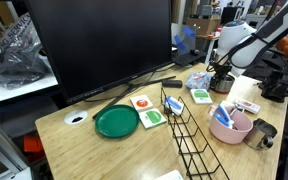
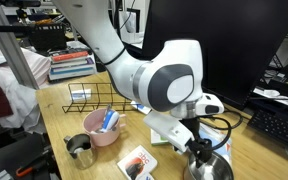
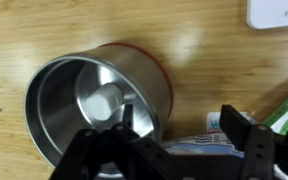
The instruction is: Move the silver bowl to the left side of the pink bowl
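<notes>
Wrist view shows us the silver bowl [image 3: 89, 100] upright on the wooden table [image 3: 44, 30]. The gripper [image 3: 184, 135] is spread, one finger over the bowl's inside and the other outside its wall. In an exterior view we see the silver bowl [image 2: 212, 170] beneath the gripper [image 2: 199, 148], well apart from the pink bowl [image 2: 104, 130]. In an exterior view the pink bowl [image 1: 234, 127] sits beside a wire rack [image 1: 191, 135].

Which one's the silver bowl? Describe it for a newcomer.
On the wooden table, find the tool; the silver bowl sits under it. It is shiny, deep metal, unlike the pink bowl holding blue items, and apart from the metal cup beside that.
</notes>
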`<state>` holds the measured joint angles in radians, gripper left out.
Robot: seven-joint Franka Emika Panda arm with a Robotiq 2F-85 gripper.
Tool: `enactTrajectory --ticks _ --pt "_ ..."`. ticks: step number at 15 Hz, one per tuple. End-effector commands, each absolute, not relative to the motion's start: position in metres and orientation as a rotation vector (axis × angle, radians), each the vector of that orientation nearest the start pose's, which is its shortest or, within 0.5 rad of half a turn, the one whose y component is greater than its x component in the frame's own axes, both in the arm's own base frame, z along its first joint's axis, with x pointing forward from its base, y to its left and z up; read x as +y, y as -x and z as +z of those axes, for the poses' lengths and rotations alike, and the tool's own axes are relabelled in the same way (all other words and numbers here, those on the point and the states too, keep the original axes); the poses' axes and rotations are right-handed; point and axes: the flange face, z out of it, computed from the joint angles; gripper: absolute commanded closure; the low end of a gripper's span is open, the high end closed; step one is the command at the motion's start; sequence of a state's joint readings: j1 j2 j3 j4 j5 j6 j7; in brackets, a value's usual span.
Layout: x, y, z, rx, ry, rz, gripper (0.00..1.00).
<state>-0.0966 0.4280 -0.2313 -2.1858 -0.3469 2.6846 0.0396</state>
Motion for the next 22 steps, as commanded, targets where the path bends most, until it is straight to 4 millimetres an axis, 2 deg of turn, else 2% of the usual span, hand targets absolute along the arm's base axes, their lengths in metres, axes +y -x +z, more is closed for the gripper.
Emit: enactTrajectory --ticks 1,9,10,17,22 --pt "-0.179 -0.541 0.195 0.092 3.393 -0.05 0.42" --pt "-0.189 -0.537 0.198 0.132 3.399 -0.052 0.97" --pt "-0.19 -0.537 0.2 0.135 3.4 -0.054 1.0" --pt "-0.192 -0.527 0.206 0.138 3.406 -0.047 0.98" --pt "-0.177 -0.507 0.233 0.095 3.379 -0.109 0.98"
